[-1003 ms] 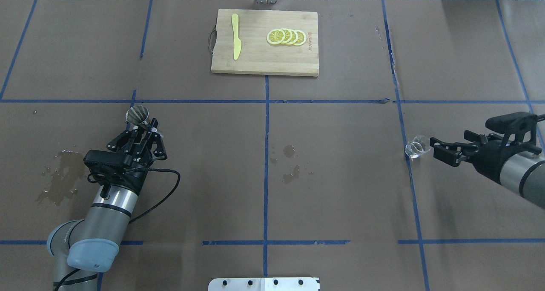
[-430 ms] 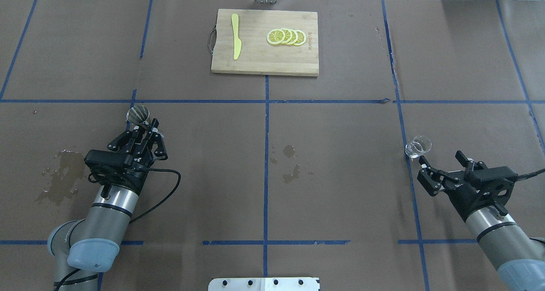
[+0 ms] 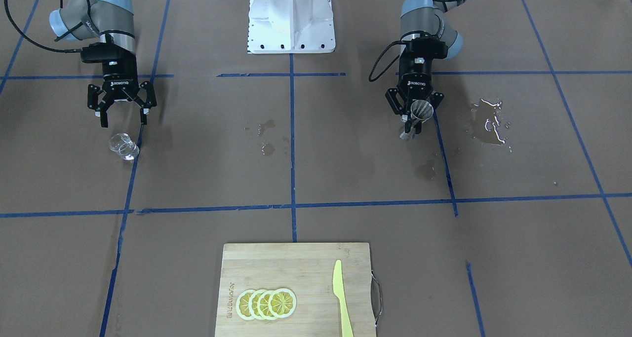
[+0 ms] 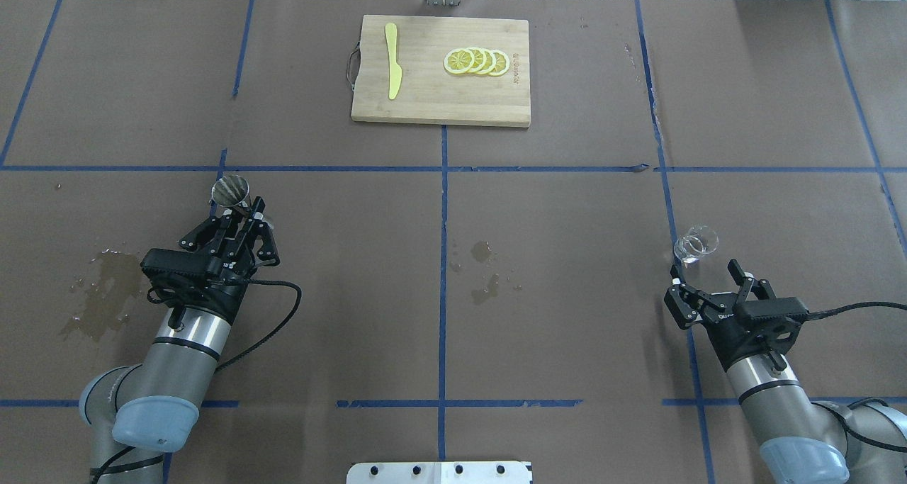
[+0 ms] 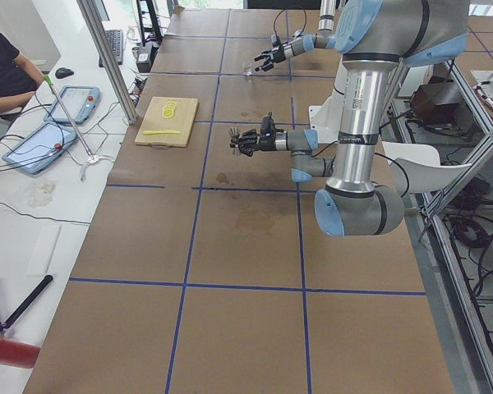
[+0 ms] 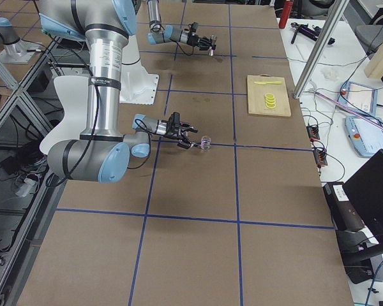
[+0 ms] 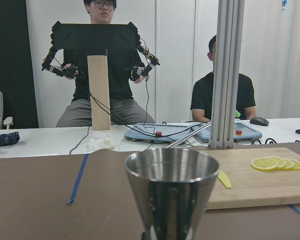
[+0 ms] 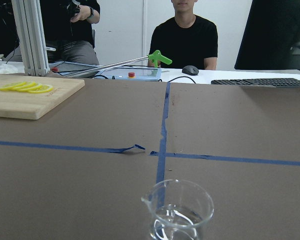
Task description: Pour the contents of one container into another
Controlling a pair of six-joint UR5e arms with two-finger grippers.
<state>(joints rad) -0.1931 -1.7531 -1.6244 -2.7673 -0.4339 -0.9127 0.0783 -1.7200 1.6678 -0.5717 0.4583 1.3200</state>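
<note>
Here the clear glass cup [image 4: 696, 244] is seen standing upright on the brown table [image 4: 567, 293], at the right of the overhead view, beside a blue tape line. Just below it the right gripper [image 4: 706, 274] is held with fingers spread, apart from the glass. At left centre the steel jigger [image 4: 231, 191] is pinched by the left gripper [image 4: 246, 213]. A cutting board [image 4: 425, 94] bearing lemon slices [image 4: 476, 61] is set at top centre.
</note>
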